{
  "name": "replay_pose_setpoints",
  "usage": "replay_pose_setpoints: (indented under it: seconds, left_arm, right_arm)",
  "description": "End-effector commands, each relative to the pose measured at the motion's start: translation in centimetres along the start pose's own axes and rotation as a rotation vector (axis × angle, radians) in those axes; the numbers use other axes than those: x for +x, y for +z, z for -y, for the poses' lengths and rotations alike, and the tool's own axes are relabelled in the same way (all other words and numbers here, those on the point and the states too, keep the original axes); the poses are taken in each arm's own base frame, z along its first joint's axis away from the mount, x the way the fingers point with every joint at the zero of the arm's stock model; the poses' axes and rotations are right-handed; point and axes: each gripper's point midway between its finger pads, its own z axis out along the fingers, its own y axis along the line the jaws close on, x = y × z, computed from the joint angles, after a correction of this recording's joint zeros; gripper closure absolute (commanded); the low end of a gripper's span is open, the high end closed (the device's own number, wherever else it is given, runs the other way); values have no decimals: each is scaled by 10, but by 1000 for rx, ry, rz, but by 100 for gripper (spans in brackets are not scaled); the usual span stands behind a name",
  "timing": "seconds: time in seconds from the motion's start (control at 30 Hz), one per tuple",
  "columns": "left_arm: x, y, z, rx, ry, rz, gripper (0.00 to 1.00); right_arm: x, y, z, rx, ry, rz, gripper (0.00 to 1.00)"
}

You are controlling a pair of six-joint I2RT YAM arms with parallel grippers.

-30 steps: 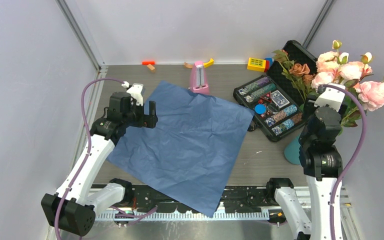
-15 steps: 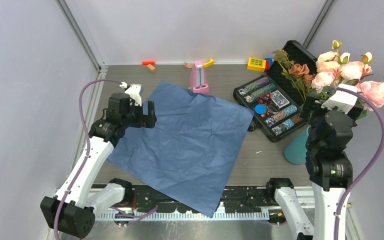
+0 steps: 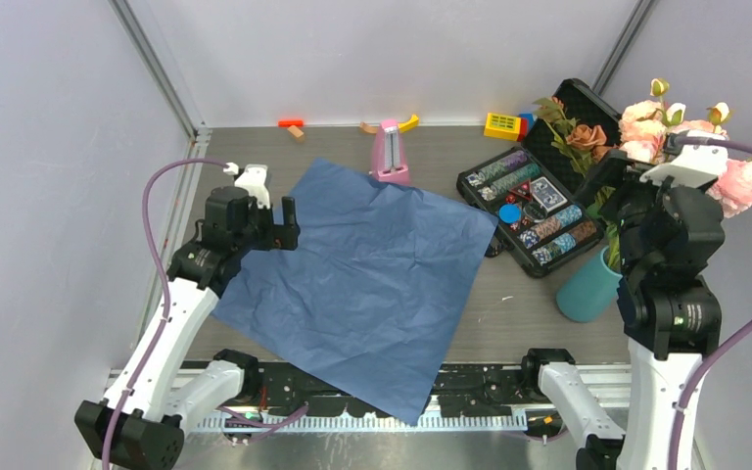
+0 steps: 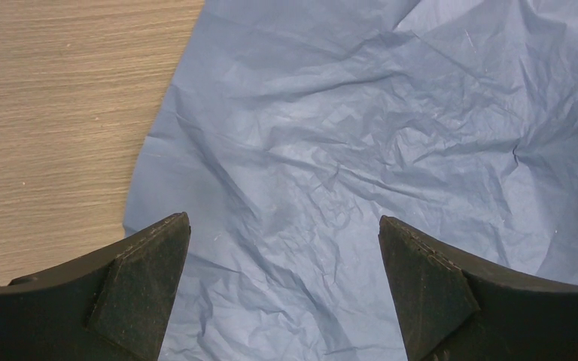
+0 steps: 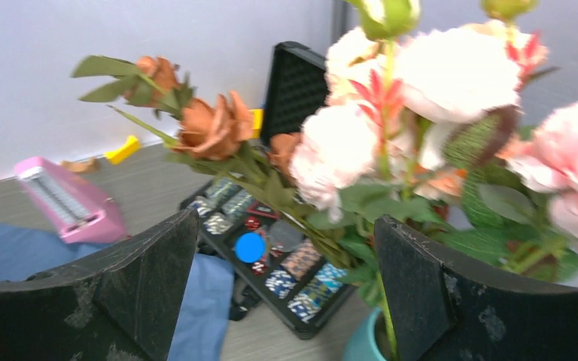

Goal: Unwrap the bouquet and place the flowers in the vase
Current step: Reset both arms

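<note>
top external: one crumpled blue paper sheet point(image 3: 362, 279) lies spread flat on the grey wood-grain table point(image 3: 509, 313). one teal cylindrical vase point(image 3: 587, 287) stands near the table's right edge, holding one bunch of pink and peach artificial flowers point(image 3: 681, 147). one black case of poker chips point(image 3: 534, 211) sits just beside it.

left wrist: my left gripper point(image 4: 284, 248) hangs over the paper, its two fingers spread wide, holding nothing.

right wrist: my right gripper point(image 5: 286, 256) is spread wide too, empty, with the flowers just beyond it.
</note>
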Motion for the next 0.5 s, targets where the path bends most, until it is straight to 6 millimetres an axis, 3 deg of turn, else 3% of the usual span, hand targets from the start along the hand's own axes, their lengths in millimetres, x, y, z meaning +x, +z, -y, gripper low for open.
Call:
replay_pose_setpoints:
  seconds: [0.0, 0.3, 0.47]
  left_arm:
    - [-22, -6, -9, -52, -38, 108, 0]
    - [-33, -20, -21, -109, -68, 203, 0]
    - [-33, -20, -22, -116, -82, 209, 0]
  right_arm:
    - [-9, 11, -40, -171, 115, -39, 8]
    - [-5, 29, -95, -392, 208, -108, 8]
    - [9, 34, -129, -432, 131, -152, 8]
